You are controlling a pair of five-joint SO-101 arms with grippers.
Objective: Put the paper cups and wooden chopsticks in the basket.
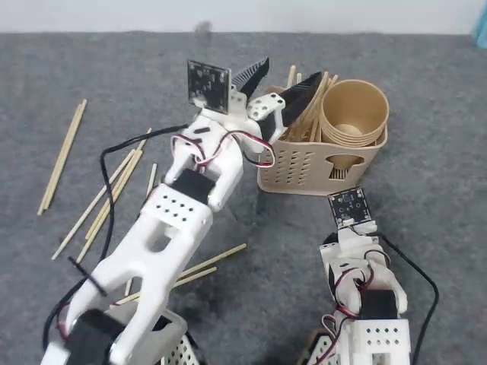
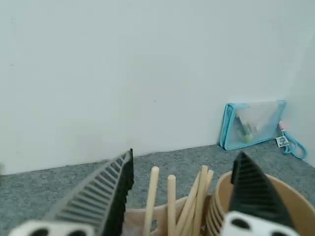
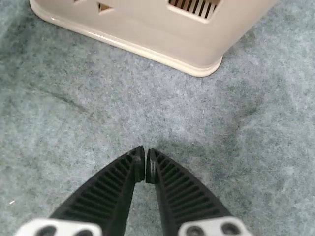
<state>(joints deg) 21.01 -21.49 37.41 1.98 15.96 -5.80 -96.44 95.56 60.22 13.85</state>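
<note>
Chopsticks (image 1: 310, 106): a bundle stands leaning in the basket (image 1: 304, 171), beside stacked paper cups (image 1: 354, 114) in the same basket. More loose sticks (image 1: 114, 199) lie flat on the grey carpet (image 1: 426, 228), well apart from it.

Left gripper (image 2: 186, 153): released, empty, poised over the basket's stick side.

Right gripper (image 3: 146, 164): clenched on nothing, low over the carpet near the basket's base.

Risks: a careless swing of the left arm could knock the leaning sticks out or shove the basket. Flat sticks may slip from a pinch.
</note>
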